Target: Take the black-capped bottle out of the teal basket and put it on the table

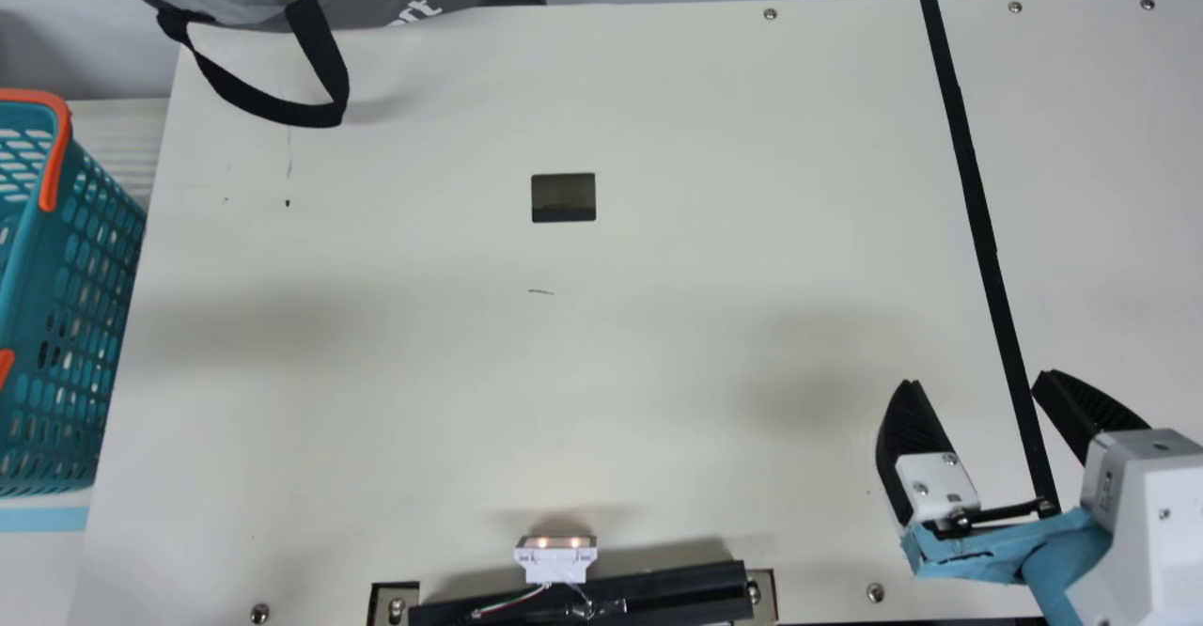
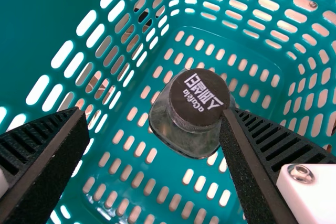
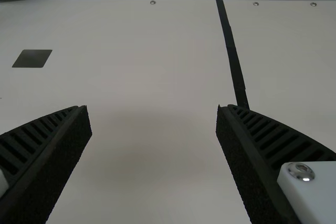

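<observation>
While left gripper point(image 2: 153, 114) is spread wide, gripping nothing, black-capped bottle point(image 2: 197, 103) stands upright inside teal basket point(image 1: 38, 306), 9 o'clock in main view. Right gripper point(image 1: 976, 379) at 4 o'clock over table point(image 1: 658, 344), also wide, empty.

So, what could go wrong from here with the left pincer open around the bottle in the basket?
The bottle appears nearer one finger of the left pincer than the other, so closing might shove or tip it. If the grip lands on its smooth-looking clear body below the black cap, it could slip. The basket has slotted walls around it, which a finger might snag.
</observation>
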Controlling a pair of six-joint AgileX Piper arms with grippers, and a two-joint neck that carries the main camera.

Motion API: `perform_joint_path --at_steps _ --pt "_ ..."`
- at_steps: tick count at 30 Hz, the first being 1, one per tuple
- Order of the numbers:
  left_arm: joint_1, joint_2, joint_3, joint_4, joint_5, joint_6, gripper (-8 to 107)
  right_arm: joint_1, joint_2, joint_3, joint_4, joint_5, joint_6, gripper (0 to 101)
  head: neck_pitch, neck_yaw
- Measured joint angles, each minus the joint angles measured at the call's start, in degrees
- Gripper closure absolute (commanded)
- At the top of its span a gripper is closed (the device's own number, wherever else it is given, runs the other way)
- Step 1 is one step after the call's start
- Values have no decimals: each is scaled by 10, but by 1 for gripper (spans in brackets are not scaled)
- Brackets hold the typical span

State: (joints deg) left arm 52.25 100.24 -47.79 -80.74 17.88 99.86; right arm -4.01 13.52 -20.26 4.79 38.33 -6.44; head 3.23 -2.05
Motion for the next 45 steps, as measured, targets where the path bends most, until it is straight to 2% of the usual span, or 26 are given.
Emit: perform_joint_path --at_steps 21,35,45 --pt "-15 25 -16 -76 12 62 -8 0 0 0 0 -1 0 10 -3 0" --pt "-32 21 -7 -87 26 50 -8 0 0 0 0 -1 0 10 -3 0" --pt "-32 37 -22 -99 17 64 -8 0 0 0 0 -1 0 10 -3 0"
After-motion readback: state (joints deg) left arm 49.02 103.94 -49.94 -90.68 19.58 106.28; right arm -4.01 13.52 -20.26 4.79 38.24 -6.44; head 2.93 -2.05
